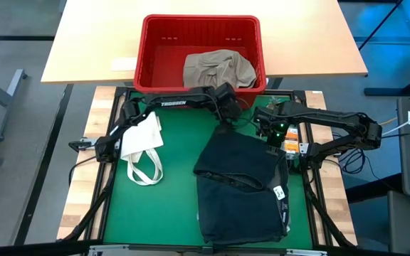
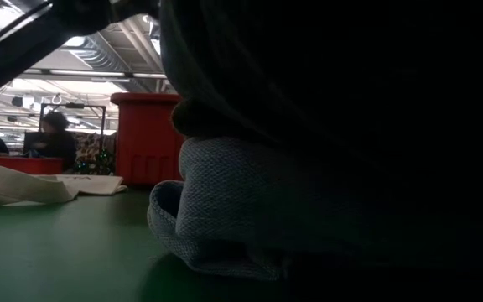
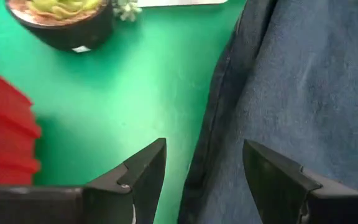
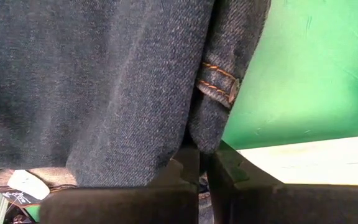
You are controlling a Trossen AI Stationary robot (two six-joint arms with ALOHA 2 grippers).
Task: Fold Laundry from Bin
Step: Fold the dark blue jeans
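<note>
Jeans [image 1: 244, 188] half-folded on mat; left gripper [image 3: 204, 180] spread above edge, right gripper [image 4: 205, 165] pinching denim edge (stitching beside). Best: lift both corners evenly, avoid bunching.

dark garment [image 2: 325, 126] blocking most of the low view, people [image 2: 53, 138] behind blurred

A green mat [image 1: 173, 192] covers the table, lower centre of the overhead frame. Dark jeans [image 1: 240, 188] lie folded at its right, a white tote bag [image 1: 142, 146] at its left. The red bin [image 1: 199, 53] sits above, on a pale wooden tabletop [image 1: 91, 43].
</note>
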